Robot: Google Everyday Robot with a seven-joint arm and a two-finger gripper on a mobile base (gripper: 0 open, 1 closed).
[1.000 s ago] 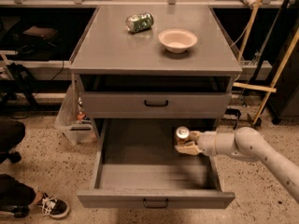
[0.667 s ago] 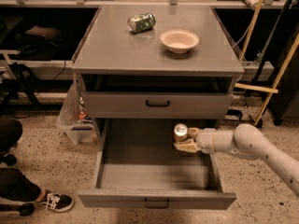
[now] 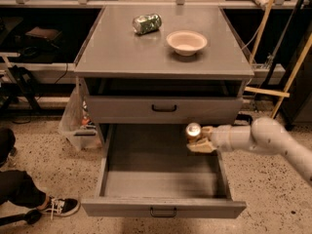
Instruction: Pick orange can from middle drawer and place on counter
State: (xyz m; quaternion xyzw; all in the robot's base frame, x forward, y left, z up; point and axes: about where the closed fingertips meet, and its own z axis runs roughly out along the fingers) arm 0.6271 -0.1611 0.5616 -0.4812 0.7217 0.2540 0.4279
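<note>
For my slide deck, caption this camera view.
Gripper holds the orange can over the open middle drawer; bowl and green can on the counter.

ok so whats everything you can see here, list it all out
orange can: one, orange-copper with silver top, upright in the end effector, over the middle drawer's right side
middle drawer: one, grey, pulled open
counter: one, grey, top of the cabinet
green can: one, green and silver, on its side at the counter's back
bowl: one, beige, on the counter right of the green can
closed drawer: one, grey, above the open one
plastic bin: one, clear, floor left of the cabinet
shoe: one, black and white, floor lower left
arm: one, pale grey, from the right
end effector: one, beige, shut on the orange can
</note>
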